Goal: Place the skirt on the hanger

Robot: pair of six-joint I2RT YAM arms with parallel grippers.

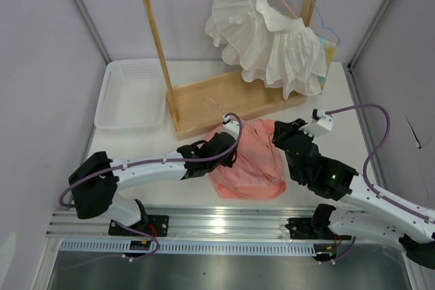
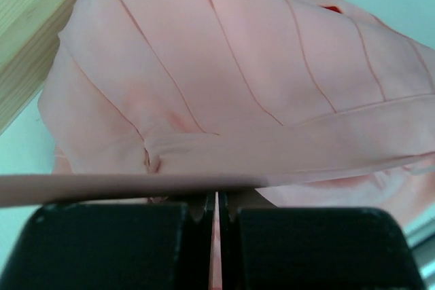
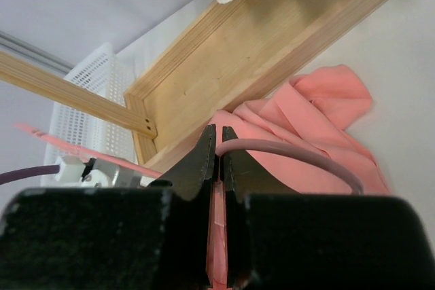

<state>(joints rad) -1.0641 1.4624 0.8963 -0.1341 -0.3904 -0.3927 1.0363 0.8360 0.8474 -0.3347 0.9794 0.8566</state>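
Skirt (image 1: 251,161) of soft salmon-pink cloth with pleat-like folds lies crumpled on the white table (image 1: 340,127), just in front of the base of the light wooden clothes rack (image 1: 224,96) and between the two arms. The right gripper (image 3: 217,142) is above the skirt's upper right edge, its black jaws pressed together on the thin pale-pink wire hanger. The left gripper (image 2: 216,203) is at the skirt's upper left edge, jaws closed on the cloth; the hanger's bar runs across the left wrist view just above the fingertips, with the skirt's folds right behind it. A white ruffled garment (image 1: 272,32) hangs from the rack's top rail. A white plastic basket (image 1: 129,93) sits on the table left of the rack.
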